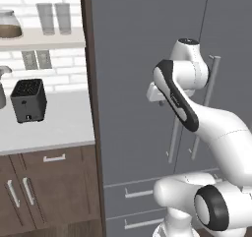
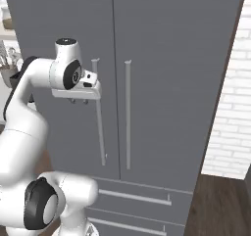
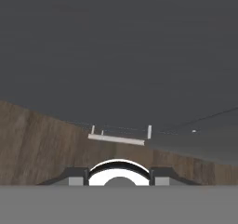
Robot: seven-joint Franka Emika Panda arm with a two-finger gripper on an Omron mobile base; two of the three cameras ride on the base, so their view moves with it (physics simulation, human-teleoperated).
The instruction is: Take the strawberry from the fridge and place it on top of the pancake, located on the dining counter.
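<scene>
White and dark-jointed, the robot's arm holds its gripper (image 2: 79,102) up in front of the fridge (image 2: 166,73), pointing downward just beside the upper part of the left door's long thin handle (image 2: 100,117). Whether the gripper touches that handle cannot be told, and whether its jaws are parted or clenched cannot be told either; nothing can be seen between them. From the hand's own camera, looking down, the grey fridge front fills the upper part of the scene, a pale drawer handle (image 3: 117,138) lies below, and brown wood floor (image 3: 37,144) spreads on either side. Both tall matte-grey fridge doors are closed, with a second thin handle (image 2: 128,115) on the right door, just beside the first one. Two wide drawers (image 2: 142,198) sit beneath the doors, also closed. Left of the fridge, a white worktop (image 1: 54,123) over brown cabinets (image 1: 44,192) carries a small black toaster (image 1: 28,100). Above it, a shelf (image 1: 44,38) holds two clear glasses (image 1: 54,17) and a glass coffee pot (image 1: 9,24). To the fridge's right is a white brick wall (image 2: 233,112).
</scene>
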